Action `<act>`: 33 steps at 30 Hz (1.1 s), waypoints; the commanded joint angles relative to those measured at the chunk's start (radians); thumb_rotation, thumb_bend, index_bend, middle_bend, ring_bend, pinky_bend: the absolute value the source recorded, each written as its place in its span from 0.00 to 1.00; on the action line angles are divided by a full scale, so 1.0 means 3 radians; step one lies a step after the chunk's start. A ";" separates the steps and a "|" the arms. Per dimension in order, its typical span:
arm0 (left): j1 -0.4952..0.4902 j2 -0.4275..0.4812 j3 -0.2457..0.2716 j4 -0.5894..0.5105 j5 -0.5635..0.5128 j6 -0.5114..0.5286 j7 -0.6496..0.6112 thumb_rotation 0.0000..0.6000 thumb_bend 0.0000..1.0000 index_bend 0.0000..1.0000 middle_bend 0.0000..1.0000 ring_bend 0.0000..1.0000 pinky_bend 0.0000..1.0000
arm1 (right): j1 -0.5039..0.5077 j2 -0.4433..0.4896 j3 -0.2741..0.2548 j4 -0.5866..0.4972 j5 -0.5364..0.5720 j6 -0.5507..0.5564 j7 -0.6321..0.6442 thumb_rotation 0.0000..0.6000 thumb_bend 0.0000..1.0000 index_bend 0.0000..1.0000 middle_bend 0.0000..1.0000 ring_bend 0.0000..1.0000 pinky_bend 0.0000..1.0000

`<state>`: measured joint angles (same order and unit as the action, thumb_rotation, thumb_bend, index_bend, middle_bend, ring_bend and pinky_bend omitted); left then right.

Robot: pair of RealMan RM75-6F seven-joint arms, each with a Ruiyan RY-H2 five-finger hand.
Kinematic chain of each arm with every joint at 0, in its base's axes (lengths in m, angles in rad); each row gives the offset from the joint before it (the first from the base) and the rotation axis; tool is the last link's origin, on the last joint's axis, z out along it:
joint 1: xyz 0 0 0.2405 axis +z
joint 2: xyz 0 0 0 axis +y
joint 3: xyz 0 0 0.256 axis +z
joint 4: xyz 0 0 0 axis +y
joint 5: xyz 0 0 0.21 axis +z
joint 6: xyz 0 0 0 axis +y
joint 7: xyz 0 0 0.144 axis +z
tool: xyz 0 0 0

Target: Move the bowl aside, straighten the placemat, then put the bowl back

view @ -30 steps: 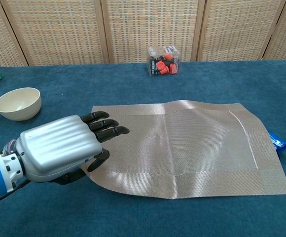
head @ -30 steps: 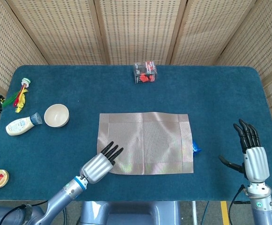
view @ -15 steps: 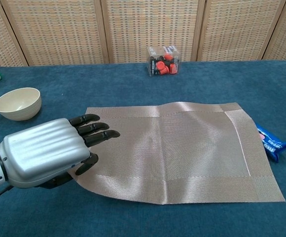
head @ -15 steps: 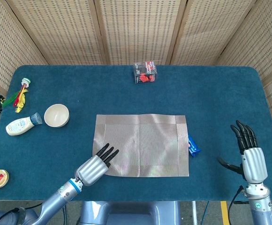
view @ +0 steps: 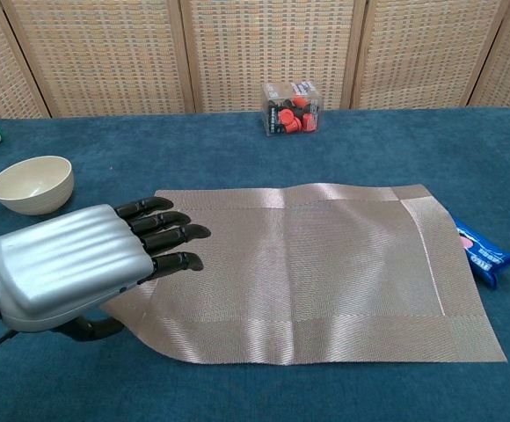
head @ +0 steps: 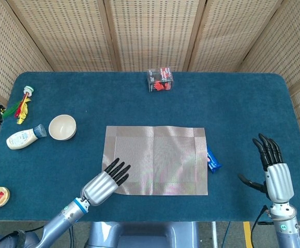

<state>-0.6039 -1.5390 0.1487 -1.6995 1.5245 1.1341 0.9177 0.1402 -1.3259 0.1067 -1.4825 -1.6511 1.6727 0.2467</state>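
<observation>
One woven beige rectangular placemat lies at mid-table, square to the table edges, its near-left corner raised. One cream ceramic bowl stands well left of it, apart from both hands. The left hand rests over the placemat's near-left corner, fingers extended and slightly apart; whether it grips the mat cannot be confirmed. The right hand, fingers spread and holding nothing, appears only in the head view, near right. One blue packet lies just beside the placemat's right edge. One clear box of red items sits far centre.
</observation>
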 commanded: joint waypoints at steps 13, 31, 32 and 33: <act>0.0450 0.0375 -0.0099 -0.0150 0.0360 0.0836 -0.0680 1.00 0.24 0.14 0.00 0.00 0.00 | -0.0021 0.0014 -0.0056 -0.0080 -0.0085 0.0028 -0.0107 1.00 0.25 0.09 0.00 0.00 0.00; 0.0649 0.0580 -0.0735 0.0805 -0.0694 0.0704 -0.1466 1.00 0.14 0.17 0.00 0.00 0.00 | -0.0023 0.0004 -0.0096 -0.0130 -0.0133 0.0004 -0.0208 1.00 0.25 0.09 0.00 0.00 0.00; 0.0648 0.0557 -0.0744 0.0871 -0.0724 0.0674 -0.1483 1.00 0.14 0.18 0.00 0.00 0.00 | -0.0022 0.0003 -0.0097 -0.0129 -0.0130 -0.0001 -0.0207 1.00 0.25 0.09 0.00 0.00 0.00; 0.0645 0.0530 -0.0754 0.0939 -0.0754 0.0644 -0.1495 1.00 0.14 0.19 0.00 0.00 0.00 | -0.0021 0.0003 -0.0098 -0.0129 -0.0128 -0.0006 -0.0205 1.00 0.25 0.09 0.00 0.00 0.00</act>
<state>-0.4119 -1.3644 -0.0674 -1.4510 1.3207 1.3492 0.4849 0.1338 -1.3250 0.0776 -1.5213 -1.6897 1.6711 0.1851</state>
